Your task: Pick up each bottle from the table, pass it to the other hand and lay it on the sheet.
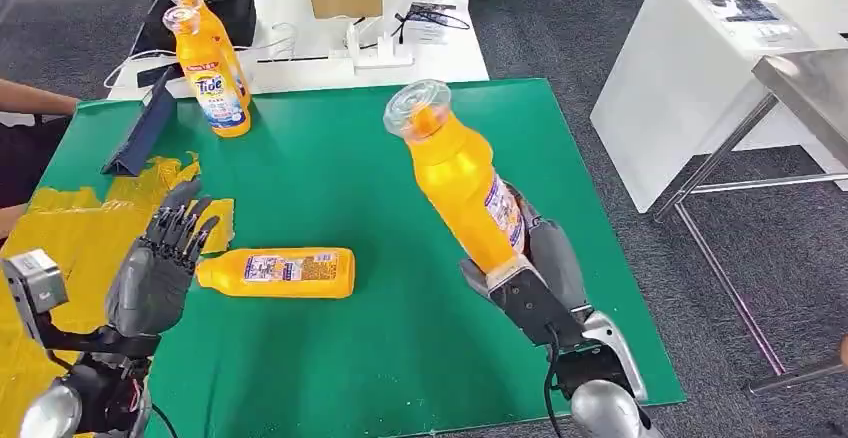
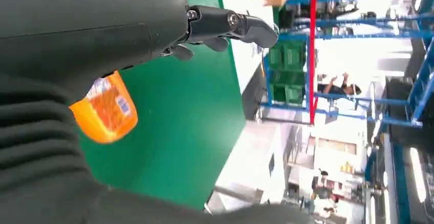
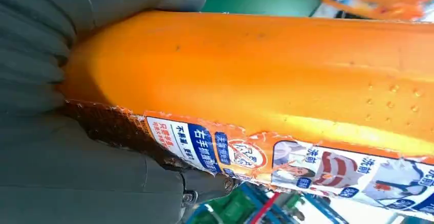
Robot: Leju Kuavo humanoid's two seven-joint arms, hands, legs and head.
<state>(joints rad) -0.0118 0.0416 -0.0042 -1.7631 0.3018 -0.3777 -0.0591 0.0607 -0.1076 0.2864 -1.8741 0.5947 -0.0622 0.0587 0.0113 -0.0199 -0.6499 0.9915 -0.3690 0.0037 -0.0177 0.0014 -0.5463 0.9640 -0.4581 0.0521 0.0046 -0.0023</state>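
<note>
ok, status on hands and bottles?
Right hand grips bottle aloft, tilted. Left hand open, raised. One bottle lying on green table. Path between hands clear.

Orange bottle tilted in my right hand; another lies flat centre-left; two upright bottles far left; yellow sheet at left.

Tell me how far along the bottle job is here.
Nothing lies on the yellow sheet yet. The right hand holds one bottle aloft, not yet passed; the left hand is free. One lying bottle and two standing bottles remain.
</note>
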